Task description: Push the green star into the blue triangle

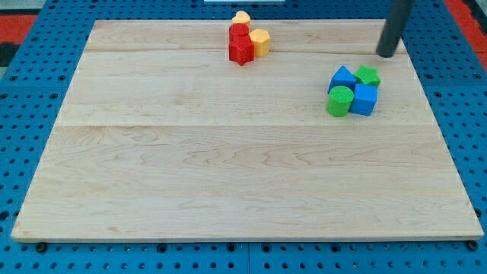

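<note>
The green star (pixel 368 75) sits at the view's right, touching the right side of the blue triangle (pixel 343 78). A green cylinder (pixel 339 100) and a blue cube (pixel 364 99) lie just below them, all four packed together. My tip (pixel 387 54) rests on the board a little above and to the right of the green star, apart from it.
At the view's top centre a cluster holds a red star (pixel 241 51), a red block (pixel 239 32), a yellow block (pixel 259 41) and another yellow block (pixel 241 17) at the board's top edge. The wooden board (pixel 228 167) lies on a blue pegboard.
</note>
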`<action>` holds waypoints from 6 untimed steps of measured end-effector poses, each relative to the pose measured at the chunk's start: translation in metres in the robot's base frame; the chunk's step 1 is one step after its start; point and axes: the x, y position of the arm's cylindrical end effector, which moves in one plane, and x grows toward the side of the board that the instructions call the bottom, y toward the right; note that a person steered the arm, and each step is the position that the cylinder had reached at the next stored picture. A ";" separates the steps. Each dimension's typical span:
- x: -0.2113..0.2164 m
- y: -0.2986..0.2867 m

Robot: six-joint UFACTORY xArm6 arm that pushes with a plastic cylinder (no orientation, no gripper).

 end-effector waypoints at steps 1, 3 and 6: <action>0.031 0.008; 0.075 -0.004; 0.052 -0.069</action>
